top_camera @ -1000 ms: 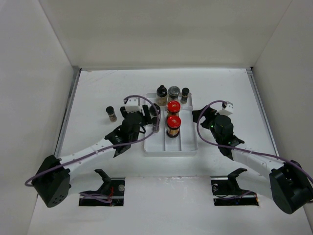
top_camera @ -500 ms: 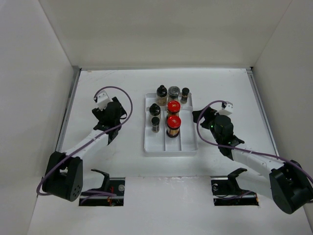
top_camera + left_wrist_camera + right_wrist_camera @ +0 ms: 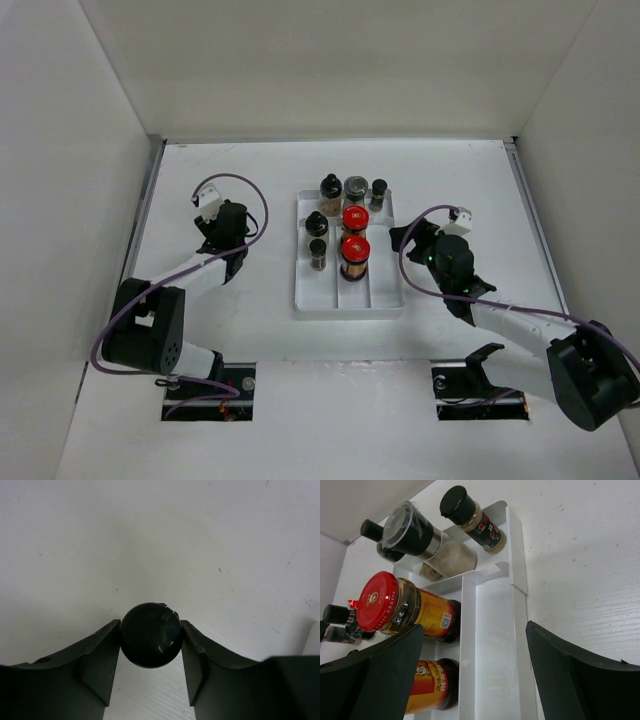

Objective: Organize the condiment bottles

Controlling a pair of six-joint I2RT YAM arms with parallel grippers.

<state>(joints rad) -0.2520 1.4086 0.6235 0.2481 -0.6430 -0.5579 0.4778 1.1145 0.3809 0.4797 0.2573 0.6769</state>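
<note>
Left of the tray [image 3: 380, 298], out on the table [image 3: 200, 165], your left gripper [image 3: 150, 626] slants down over a small black-capped bottle [image 3: 150, 644]. The jaws are narrowed onto it, both pads touching the cap. That bottle stands upright, long axis vertical, cap facing the wrist camera. Your left arm is folded at the elbow, gripper tilted. Your right gripper [image 3: 405, 238] hangs just beside the tray's right wall, jaws spread wide, gripping nothing.
</note>
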